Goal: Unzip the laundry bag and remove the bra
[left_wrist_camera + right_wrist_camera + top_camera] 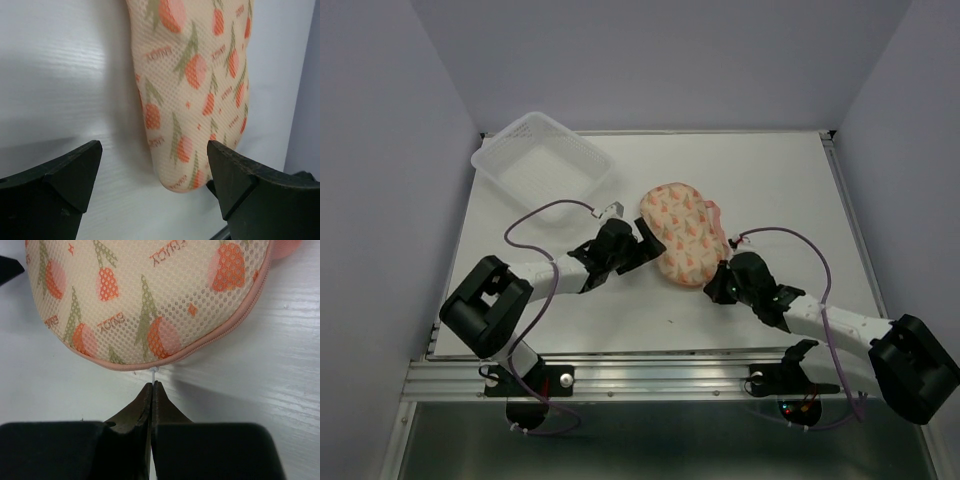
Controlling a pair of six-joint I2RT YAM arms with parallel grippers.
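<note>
Pressed flat together at the bottom of the right wrist view, the right gripper (pixel 151 386) shows no gap between its fingers. Just past the tips a small white pull tab (pixel 154 371) hangs from the pink zipper rim (pixel 210 340). The tips seem to pinch it, though the contact itself is too fine to see. The laundry bag (pixel 685 232) lies straight ahead of this gripper, its rounded near end all but touching the fingertips.

From above, the bag sits zipped shut near the middle of the table (pixel 790 190). Its long axis runs from the far left to the near right. The right gripper (pixel 720 278) meets the near-right end, so it is the arm placed to run the zipper. The pull would have to follow the curved rim, not go straight back.

The left gripper (pixel 153 150) has its fingers wide apart, with one lobe of the bag between and beyond them, not visibly touched. It could clamp there to steady the bag.

No bra shows; it is presumably inside. A clear tray (pixel 545 160) stands well apart at the far left.
</note>
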